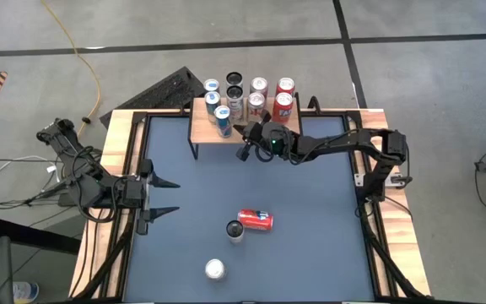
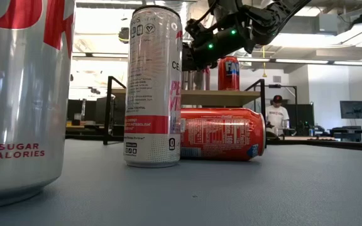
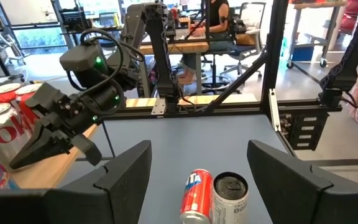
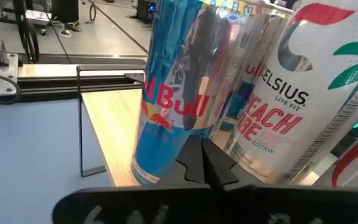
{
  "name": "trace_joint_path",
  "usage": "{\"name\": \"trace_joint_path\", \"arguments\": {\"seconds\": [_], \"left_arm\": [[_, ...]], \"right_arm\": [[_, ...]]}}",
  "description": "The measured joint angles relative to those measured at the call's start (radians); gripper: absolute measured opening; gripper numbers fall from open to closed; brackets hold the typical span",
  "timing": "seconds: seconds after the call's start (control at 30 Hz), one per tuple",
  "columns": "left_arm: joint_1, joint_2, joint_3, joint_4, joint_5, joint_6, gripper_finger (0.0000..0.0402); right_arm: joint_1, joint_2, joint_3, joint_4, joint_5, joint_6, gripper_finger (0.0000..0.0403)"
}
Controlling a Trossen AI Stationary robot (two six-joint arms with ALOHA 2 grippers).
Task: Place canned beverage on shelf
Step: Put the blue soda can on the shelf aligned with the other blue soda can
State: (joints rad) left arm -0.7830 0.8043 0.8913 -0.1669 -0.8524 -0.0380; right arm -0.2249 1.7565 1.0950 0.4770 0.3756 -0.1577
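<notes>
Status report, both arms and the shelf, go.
Right gripper shut, empty, at the front edge of the low wooden-topped shelf. Left gripper open, waiting at table's left. Red can on its side and two upright cans not yet shelved.

Two dark, multi-jointed arms built of matte black segments. The right arm [image 1: 336, 145] carries small green indicator lights near its wrist and black cables looped along its links. Its gripper [image 3: 39, 146] ends in two tapered black fingers of wedge profile. The left arm [image 1: 83, 181] is wrapped in black cabling; its gripper [image 1: 160, 197] bears two pointed, flat black fingers [image 3: 126, 168].
</notes>
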Motion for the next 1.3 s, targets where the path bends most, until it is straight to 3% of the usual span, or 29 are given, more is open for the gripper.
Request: {"name": "trace_joint_path", "arguments": {"seconds": [1.3], "left_arm": [[0.000, 0.000, 0.000, 0.000, -0.024, 0.010, 0.0257]], "right_arm": [[-0.060, 0.000, 0.000, 0.089, -0.144, 0.049, 0.0000]]}}
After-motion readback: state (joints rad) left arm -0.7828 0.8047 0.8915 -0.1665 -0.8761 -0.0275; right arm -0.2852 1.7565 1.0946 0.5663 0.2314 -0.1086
